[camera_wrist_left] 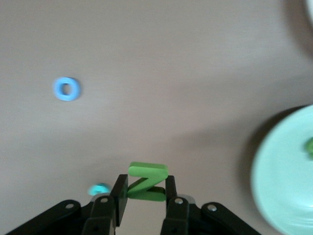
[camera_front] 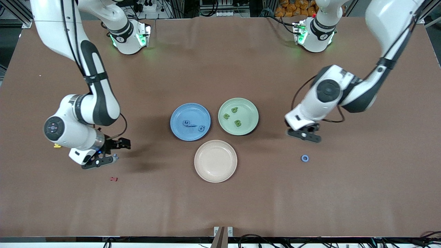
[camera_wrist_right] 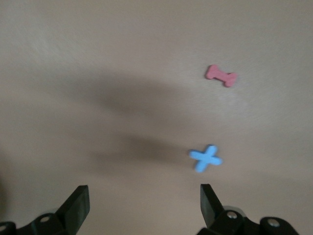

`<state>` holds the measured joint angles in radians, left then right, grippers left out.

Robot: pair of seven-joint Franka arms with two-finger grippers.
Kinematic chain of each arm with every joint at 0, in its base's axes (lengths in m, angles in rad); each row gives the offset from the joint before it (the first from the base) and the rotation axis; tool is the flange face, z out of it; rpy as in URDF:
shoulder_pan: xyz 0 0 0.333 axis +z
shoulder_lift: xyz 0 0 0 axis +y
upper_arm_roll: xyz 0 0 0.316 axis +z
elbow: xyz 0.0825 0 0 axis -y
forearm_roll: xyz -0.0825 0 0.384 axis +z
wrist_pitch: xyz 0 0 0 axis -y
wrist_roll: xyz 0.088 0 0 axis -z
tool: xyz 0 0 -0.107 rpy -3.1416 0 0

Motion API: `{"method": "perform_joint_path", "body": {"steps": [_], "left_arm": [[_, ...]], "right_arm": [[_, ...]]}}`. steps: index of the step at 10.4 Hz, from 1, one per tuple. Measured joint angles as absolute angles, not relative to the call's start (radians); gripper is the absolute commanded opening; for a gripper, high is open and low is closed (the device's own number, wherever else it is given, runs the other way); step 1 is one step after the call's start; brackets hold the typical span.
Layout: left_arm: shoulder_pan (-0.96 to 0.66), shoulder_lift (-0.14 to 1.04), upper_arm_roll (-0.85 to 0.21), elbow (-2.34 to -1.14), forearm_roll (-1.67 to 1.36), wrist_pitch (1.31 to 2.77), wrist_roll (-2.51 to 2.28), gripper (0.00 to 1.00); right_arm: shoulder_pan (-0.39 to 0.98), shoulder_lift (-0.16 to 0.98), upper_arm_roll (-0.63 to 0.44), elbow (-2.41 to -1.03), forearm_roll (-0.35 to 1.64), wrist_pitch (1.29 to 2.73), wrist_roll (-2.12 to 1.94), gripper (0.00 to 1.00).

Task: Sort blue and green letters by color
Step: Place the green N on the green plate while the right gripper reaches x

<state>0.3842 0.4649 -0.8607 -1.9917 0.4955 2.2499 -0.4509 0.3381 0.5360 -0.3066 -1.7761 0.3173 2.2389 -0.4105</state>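
Green Z letter [camera_wrist_left: 146, 182] stands on edge pinched in the left gripper [camera_wrist_left: 145, 200] beside the green plate [camera_front: 253, 117] holding three green letters [camera_front: 233, 116], blue plate [camera_front: 175, 119] two blue letters [camera_front: 194, 126], pink plate [camera_front: 200, 162] bare, while the right gripper [camera_wrist_right: 142, 203], fingers spread, hovers above a blue X [camera_wrist_right: 205, 158].

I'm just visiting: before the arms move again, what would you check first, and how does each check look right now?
1. Left gripper shut on the green Z: ok.
2. Green plate has bare room beside its three green letters: ok.
3. Right gripper open over the blue X: ok.
4. X centred between the fingers: not ok, it lies off to one side.
5. Blue O free on the table, nearer the front camera than the left gripper: ok.
6. Dark red piece apart from the X: ok.
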Motion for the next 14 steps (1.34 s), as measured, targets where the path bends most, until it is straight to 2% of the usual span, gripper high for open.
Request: {"method": "perform_joint_path", "body": {"steps": [4, 5, 6, 9, 11, 14], "left_arm": [[0.119, 0.552, -0.847, -1.926, 0.481, 2.250, -0.815, 0.00], [0.038, 0.581, -0.814, -1.902, 0.481, 2.250, -0.886, 0.03], [-0.039, 0.602, -0.771, -1.879, 0.481, 2.250, -0.932, 0.99], [-0.152, 0.614, -0.686, -1.846, 0.481, 2.250, -0.988, 1.00], [-0.141, 0.610, -0.677, -1.812, 0.481, 2.227, -0.988, 1.00], [-0.075, 0.556, -0.672, -1.674, 0.483, 2.078, -0.980, 1.00]], "right_arm": [[0.260, 0.614, -0.304, -1.775, 0.316, 2.369, -0.699, 1.00], [0.254, 0.638, -0.304, -1.772, 0.316, 2.395, -0.723, 1.00], [0.252, 0.659, -0.304, -1.767, 0.316, 2.420, -0.736, 1.00], [0.252, 0.689, -0.288, -1.762, 0.316, 2.479, -0.755, 1.00], [0.252, 0.694, -0.270, -1.770, 0.316, 2.509, -0.757, 1.00], [0.251, 0.695, -0.262, -1.794, 0.314, 2.540, -0.781, 1.00]]}}
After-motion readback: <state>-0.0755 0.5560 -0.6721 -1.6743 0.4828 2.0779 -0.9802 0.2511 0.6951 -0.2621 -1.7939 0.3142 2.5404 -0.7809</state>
